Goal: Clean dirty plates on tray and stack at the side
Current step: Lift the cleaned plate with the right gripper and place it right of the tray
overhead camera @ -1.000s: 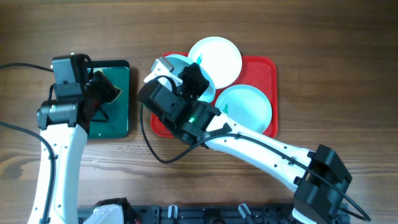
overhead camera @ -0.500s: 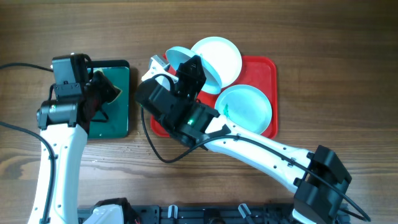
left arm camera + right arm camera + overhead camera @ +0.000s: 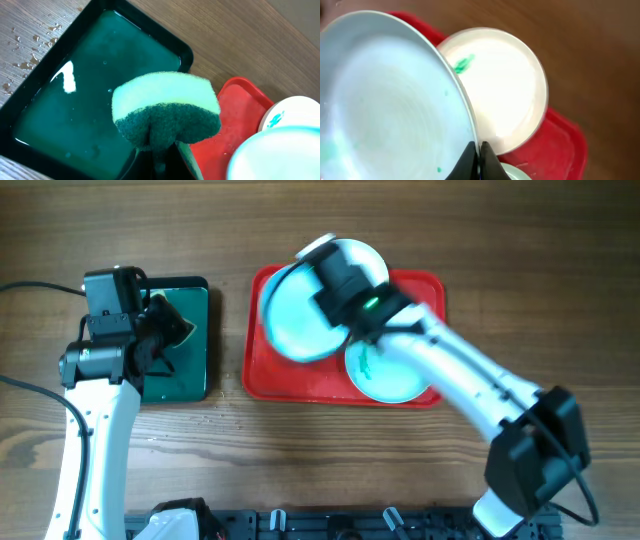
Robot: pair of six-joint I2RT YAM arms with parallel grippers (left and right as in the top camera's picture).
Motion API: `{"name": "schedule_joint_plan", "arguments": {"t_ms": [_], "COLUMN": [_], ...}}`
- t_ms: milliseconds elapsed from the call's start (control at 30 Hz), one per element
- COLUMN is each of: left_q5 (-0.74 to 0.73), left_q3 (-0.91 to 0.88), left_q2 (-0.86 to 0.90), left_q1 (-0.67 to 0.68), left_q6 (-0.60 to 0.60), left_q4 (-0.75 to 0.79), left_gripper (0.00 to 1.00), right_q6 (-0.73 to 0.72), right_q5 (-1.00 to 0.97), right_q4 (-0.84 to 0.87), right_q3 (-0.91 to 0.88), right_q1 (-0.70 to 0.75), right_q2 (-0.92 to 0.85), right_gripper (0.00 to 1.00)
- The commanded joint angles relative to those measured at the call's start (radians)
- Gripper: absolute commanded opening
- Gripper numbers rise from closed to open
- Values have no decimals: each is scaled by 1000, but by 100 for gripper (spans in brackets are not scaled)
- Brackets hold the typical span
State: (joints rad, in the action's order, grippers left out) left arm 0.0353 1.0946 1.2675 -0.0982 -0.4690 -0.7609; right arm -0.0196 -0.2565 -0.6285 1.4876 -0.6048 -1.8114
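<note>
One aqua plate [image 3: 290, 320] tilted over the left half of the red tray [image 3: 300, 385], rim pinched in the clenched right gripper [image 3: 478, 152]; white plate [image 3: 370, 262] and second aqua plate [image 3: 388, 380] lying on the tray. Left gripper [image 3: 159, 156] clamped on green sponge [image 3: 165, 107] above dark green tray [image 3: 95, 85].

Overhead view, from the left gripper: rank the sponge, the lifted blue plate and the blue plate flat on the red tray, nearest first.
1. The sponge, clamped in the left gripper, over the green tray.
2. The lifted blue plate, over the red tray's left part.
3. The flat blue plate, at that tray's right end.
</note>
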Motion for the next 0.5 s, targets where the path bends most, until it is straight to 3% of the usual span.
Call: {"name": "schedule_joint_plan", "arguments": {"t_ms": [0, 67, 167, 300, 467], "left_q5": [6, 6, 6, 6, 6], "left_q3": [-2, -2, -2, -2, -2], "left_q2": [-11, -11, -11, -11, -11], "left_q1": [-4, -4, -4, -4, -4], "left_q6": [-10, -10, -10, -10, -10], "left_q4": [0, 0, 0, 0, 0], "left_gripper": [4, 4, 4, 4, 4], "right_q6": [-227, -226, -216, -220, -328], "right_q5": [443, 624, 747, 630, 430], "right_q4": [-23, -25, -52, -92, -52], "right_q3": [7, 7, 6, -17, -75], "right_q1": [274, 422, 637, 864, 1012], "right_q2": [27, 27, 27, 23, 1], "right_gripper": [4, 4, 4, 4, 5]}}
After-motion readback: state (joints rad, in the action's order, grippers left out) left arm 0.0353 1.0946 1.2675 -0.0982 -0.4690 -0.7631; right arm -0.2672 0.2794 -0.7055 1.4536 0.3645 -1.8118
